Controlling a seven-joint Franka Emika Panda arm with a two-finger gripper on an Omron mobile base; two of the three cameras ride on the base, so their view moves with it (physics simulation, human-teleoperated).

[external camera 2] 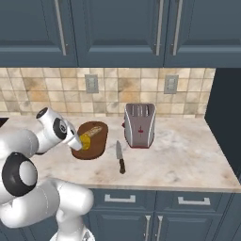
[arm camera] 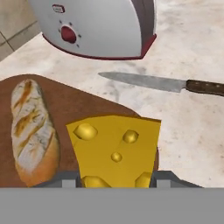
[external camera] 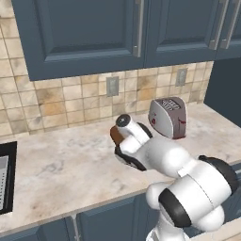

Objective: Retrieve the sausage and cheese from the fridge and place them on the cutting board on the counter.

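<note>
The hand (external camera 2: 81, 142) hangs over the near end of the cutting board (external camera 2: 99, 141), its fingers clamped on the cheese (arm camera: 114, 148), a yellow wedge with holes that sits between the two dark tips in the hand view. Whether the wedge touches the board or is held just above it cannot be told. On the board beside the cheese lies a tan, crusty bread loaf (arm camera: 31, 131), lengthwise along the far side.

The board rests on the surface (external camera 2: 188, 160), a beige marbled worktop. Just beside the board's right edge lies a knife (external camera 2: 120, 157) with a dark handle, blade pointing toward the wall. Behind the knife stands a silver toaster (external camera 2: 139, 124) with a red base trim, near the tiled backsplash (external camera 2: 42, 89). Two wall outlets (external camera 2: 91, 83) sit in the tiles. Dark blue upper cabinets (external camera 2: 117, 28) run above, and matching drawers (external camera 2: 188, 202) front the surface below. In the left base view a dark sink edge (external camera: 5, 176) shows at far left.
</note>
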